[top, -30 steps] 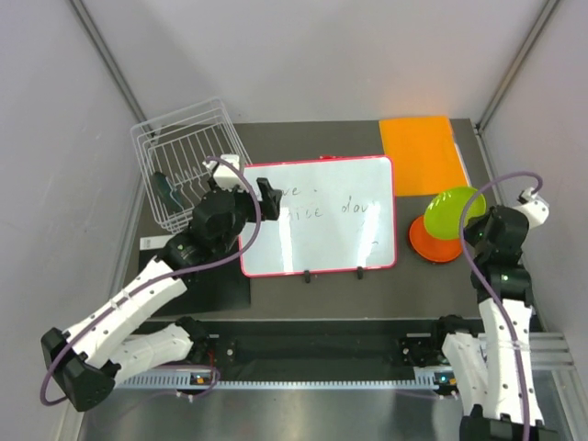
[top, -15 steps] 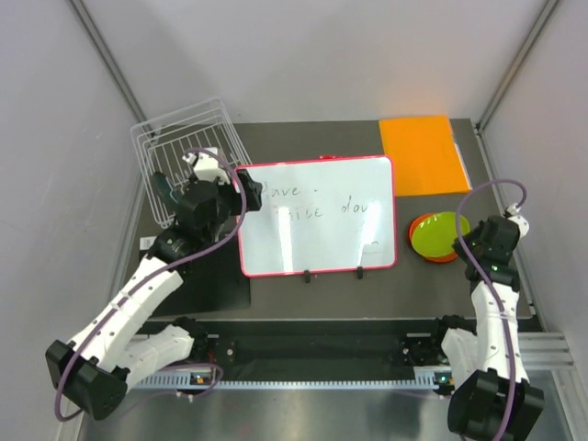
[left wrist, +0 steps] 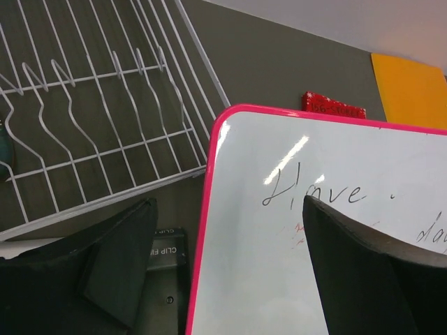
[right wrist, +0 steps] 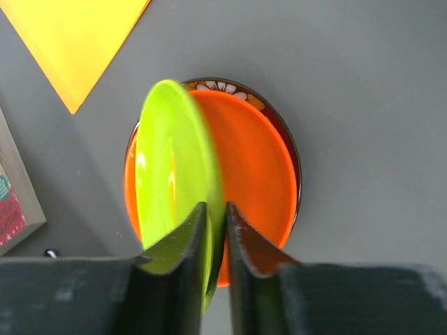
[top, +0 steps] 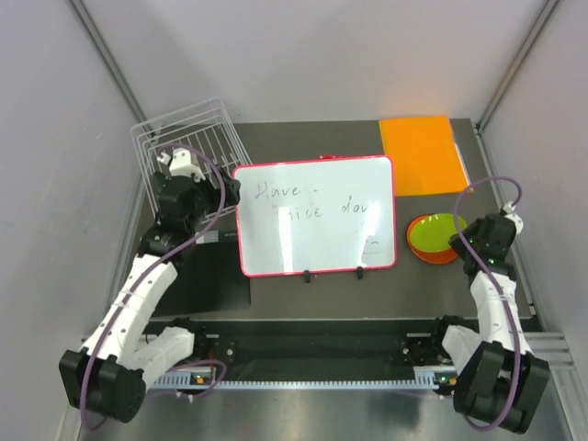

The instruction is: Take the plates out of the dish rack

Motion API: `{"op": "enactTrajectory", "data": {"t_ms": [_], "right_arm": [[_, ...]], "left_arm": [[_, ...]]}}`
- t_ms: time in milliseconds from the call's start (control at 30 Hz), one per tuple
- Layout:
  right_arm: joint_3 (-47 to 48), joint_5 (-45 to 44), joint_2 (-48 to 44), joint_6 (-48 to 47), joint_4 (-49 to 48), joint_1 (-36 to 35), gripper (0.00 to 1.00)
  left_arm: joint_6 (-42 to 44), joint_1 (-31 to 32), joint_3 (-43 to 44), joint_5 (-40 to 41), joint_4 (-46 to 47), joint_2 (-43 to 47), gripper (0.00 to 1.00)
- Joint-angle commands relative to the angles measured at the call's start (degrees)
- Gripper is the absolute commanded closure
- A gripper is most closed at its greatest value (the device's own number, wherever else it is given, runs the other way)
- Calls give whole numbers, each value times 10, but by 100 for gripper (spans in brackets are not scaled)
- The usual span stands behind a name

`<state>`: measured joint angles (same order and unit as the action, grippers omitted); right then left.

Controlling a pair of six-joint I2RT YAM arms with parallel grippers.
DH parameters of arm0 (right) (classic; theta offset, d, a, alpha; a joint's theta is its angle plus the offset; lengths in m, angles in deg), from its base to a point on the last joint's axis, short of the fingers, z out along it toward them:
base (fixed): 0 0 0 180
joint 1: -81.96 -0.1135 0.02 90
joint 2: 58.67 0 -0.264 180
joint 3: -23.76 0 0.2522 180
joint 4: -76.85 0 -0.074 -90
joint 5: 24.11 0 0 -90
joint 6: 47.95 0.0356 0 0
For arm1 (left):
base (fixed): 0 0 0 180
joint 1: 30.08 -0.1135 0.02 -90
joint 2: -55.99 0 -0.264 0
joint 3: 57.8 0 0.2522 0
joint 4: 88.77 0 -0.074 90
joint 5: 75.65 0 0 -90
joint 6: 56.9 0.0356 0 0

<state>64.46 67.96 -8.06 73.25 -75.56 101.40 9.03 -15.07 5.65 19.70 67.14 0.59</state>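
R gripper [right wrist: 216, 209] pinches green plate [right wrist: 171, 160] by rim; looks stiff, slippery, light, prob. breakable. L gripper [left wrist: 229, 202] wide open, empty.

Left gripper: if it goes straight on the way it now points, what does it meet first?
Most likely the whiteboard, near its pink left edge, which lies between the open fingers of the left gripper. The dish rack sits left of that line. Depth is unclear.
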Motion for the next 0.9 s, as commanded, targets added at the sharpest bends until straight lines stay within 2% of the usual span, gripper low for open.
{"op": "enactTrajectory", "data": {"t_ms": [0,67,133,167,233,333,467,667,800,867], "right_arm": [[1,-4,12,-2,-35,8,75],[-1,-6,15,-4,-34,9,55],[-4,-8,10,-9,-34,9,48],[-5,-7,7,-10,-35,9,35],[-3,-5,-1,-18,-28,9,24],[10,-13,-17,-25,-2,9,15],[47,-42,-52,-36,59,9,7],[116,-91,-104,-59,138,9,4],[139,-59,-143,-70,144,9,3],[142,-24,-147,-68,140,8,3]], "left_arm": [[-15,-20,-7,-44,37,-8,11],[-19,-23,-8,-50,41,-12,11],[-21,-27,-10,-51,46,-14,12],[-23,-29,-11,-50,48,-16,12],[-25,-37,-10,-51,50,-20,12],[-33,-57,-1,-51,50,-35,12],[-42,-95,17,-74,51,-67,12],[-48,-175,44,-77,58,-108,12],[-48,-240,68,-68,57,-139,13],[-34,-247,79,-38,65,-146,14]]}}
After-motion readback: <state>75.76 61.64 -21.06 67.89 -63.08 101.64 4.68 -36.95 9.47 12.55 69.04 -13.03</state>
